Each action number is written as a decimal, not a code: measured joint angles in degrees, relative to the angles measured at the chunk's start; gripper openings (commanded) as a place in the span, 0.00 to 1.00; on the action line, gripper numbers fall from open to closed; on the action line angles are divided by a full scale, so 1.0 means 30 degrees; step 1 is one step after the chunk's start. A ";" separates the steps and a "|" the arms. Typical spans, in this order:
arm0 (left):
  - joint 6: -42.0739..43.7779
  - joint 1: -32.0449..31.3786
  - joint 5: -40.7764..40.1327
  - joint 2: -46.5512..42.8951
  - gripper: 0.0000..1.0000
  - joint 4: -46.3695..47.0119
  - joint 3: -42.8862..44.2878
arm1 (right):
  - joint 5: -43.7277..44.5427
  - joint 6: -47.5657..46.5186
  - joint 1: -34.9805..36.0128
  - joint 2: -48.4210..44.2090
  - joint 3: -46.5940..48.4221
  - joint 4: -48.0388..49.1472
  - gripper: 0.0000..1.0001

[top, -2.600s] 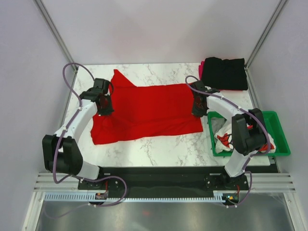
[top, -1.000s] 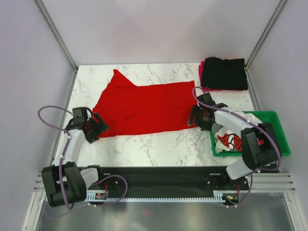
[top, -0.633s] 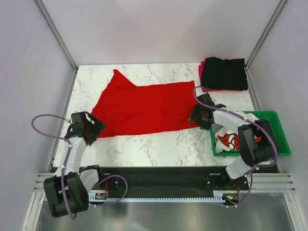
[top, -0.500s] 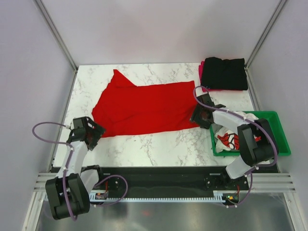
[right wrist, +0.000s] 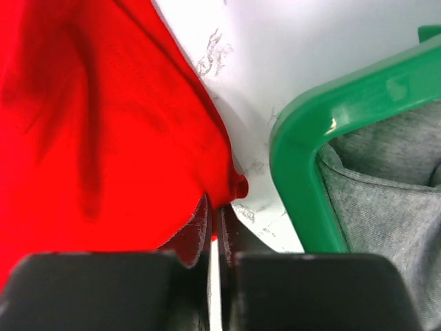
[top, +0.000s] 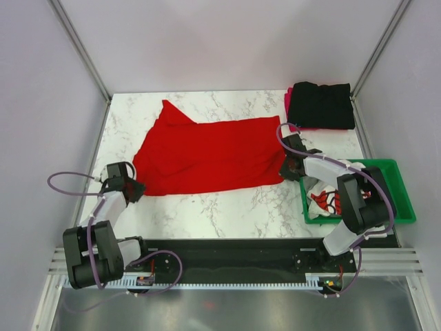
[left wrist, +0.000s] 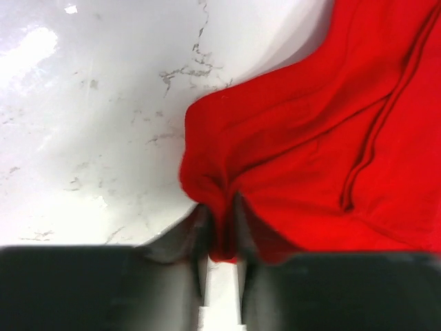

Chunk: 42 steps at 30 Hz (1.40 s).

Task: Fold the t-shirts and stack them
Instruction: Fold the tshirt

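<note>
A bright red t-shirt (top: 207, 153) lies spread across the marble table. My left gripper (top: 132, 191) is at its near left corner, shut on a bunched fold of the red t-shirt (left wrist: 303, 165); the cloth sits pinched between the fingers (left wrist: 196, 231). My right gripper (top: 286, 172) is at the shirt's near right corner, shut on the thin edge of the red t-shirt (right wrist: 124, 124). A folded black t-shirt (top: 321, 105) rests on a pink one (top: 287, 102) at the back right. White t-shirts with red print (top: 329, 201) lie in the crate.
A green plastic crate (top: 401, 186) stands at the right, its rim (right wrist: 303, 158) close beside my right gripper. Grey cloth (right wrist: 386, 179) shows inside it. The table's left edge (top: 95, 165) is near my left gripper.
Both grippers have closed on the red t-shirt's near corners. The left gripper moved in to the left corner; the right shifted slightly onto the right corner.
</note>
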 measured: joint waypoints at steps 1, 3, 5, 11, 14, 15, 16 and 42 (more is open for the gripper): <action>-0.0044 0.0007 -0.0029 0.0153 0.02 -0.0080 0.0182 | 0.0015 -0.0029 -0.0007 0.0000 0.0007 -0.0007 0.00; 0.0022 0.0058 -0.0087 0.0306 0.02 -0.0408 0.0867 | -0.0007 -0.0109 -0.0051 0.0051 0.0182 -0.0219 0.00; 0.0036 0.0233 -0.0066 0.0583 0.02 -0.0954 0.2113 | -0.0102 -0.0277 -0.0146 0.0321 0.0685 -0.0699 0.00; 0.0568 0.0954 0.1428 0.3242 0.02 -0.3016 1.0069 | -0.0583 -0.1217 -0.0561 0.2273 0.7337 -0.3672 0.00; 0.0925 0.1690 0.1916 0.1909 0.02 -0.3118 1.1293 | -0.0714 -0.1268 -0.0845 0.0772 0.8276 -0.3643 0.00; 0.0976 0.1953 0.2186 0.1326 0.02 -0.3293 1.1198 | -0.0816 -0.1239 -0.0903 0.0000 0.8021 -0.3701 0.00; 0.1056 0.2288 0.2433 0.0583 0.02 -0.3395 1.0877 | -0.1013 -0.1195 -0.0925 -0.0780 0.7563 -0.3657 0.00; 0.1807 0.7490 0.4685 -0.5326 1.00 -0.7140 0.2871 | -0.2193 0.0780 0.0539 -0.7854 -0.4138 -0.3745 0.98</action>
